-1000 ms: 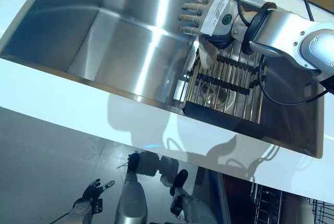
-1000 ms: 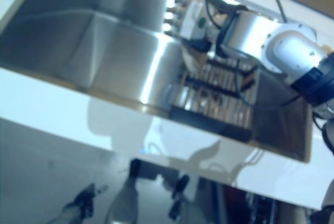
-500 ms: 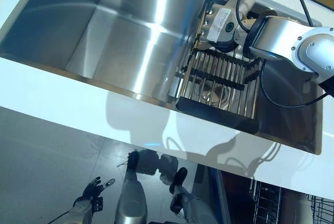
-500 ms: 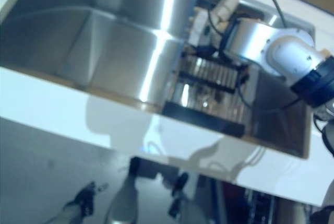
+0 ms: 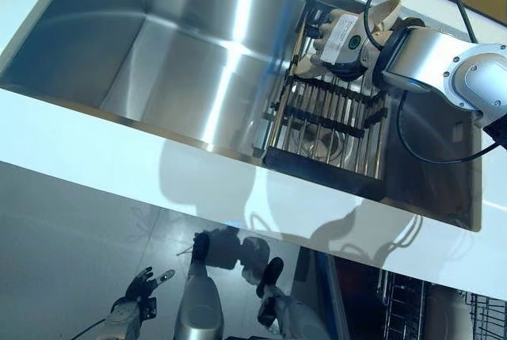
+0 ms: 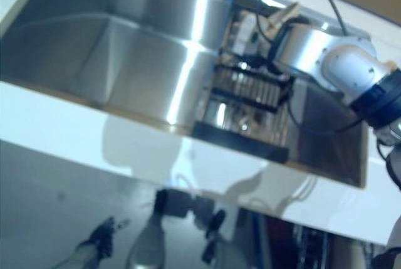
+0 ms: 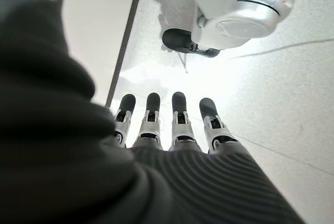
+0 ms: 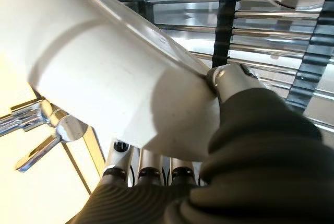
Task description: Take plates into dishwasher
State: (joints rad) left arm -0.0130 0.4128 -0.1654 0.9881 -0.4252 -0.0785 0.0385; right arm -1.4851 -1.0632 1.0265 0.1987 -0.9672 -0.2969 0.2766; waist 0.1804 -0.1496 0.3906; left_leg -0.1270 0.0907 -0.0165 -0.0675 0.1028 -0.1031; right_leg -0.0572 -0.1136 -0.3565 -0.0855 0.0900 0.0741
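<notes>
A white plate (image 8: 104, 78) is in my right hand (image 5: 337, 35), the thumb pressed on one face and the fingers (image 8: 151, 174) under the other. In the eye views the plate (image 5: 382, 13) shows as a cream edge behind the hand, tilted up above the far end of a metal roll-up rack (image 5: 329, 122). That rack lies across the right part of the steel sink (image 5: 182, 55). My left hand (image 5: 135, 302) hangs low by the floor, its fingers (image 7: 162, 122) straight and holding nothing.
A white counter edge (image 5: 119, 158) runs in front of the sink. A chrome faucet (image 8: 42, 130) stands behind the rack. A wire dishwasher rack (image 5: 408, 308) shows below the counter at the lower right.
My right hand has drawn back to the right over the rack and turned, and its fingers have closed on the plate.
</notes>
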